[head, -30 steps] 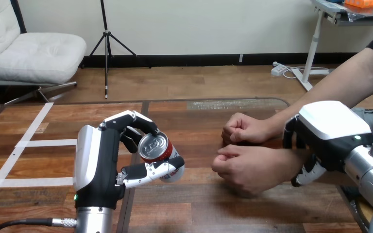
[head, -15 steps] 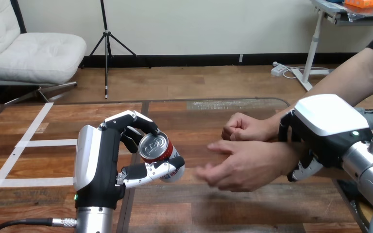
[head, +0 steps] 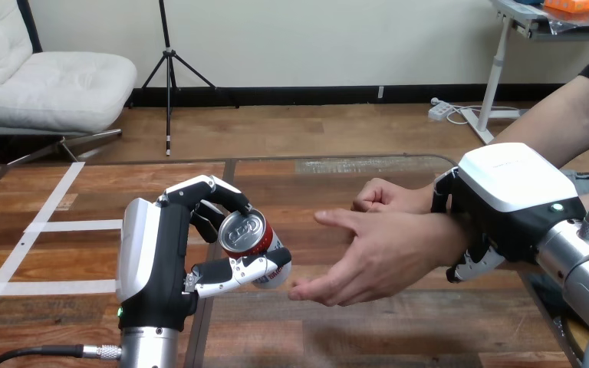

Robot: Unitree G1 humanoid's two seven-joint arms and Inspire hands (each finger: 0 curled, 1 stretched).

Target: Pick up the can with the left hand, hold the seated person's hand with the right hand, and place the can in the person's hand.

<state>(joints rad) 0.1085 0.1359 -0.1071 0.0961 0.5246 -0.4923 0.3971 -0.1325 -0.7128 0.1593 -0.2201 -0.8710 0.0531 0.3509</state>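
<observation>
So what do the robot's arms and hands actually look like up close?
They are plainly machine parts. The left hand and right hand are black, with smooth white shells on their backs, and each has a small green light. The fingers are jointed, in black and white segments. Behind each hand runs a round silver forearm.

The left hand stood over the table at about eight o'clock, with the can in its curled fingers at the hand's two o'clock. At the can's three o'clock, just beside it (contact could not be told), lay the person's open hand. Behind that, at twelve o'clock, sat the person's other hand. The right hand wrapped the wrist at the open hand's three o'clock.
</observation>
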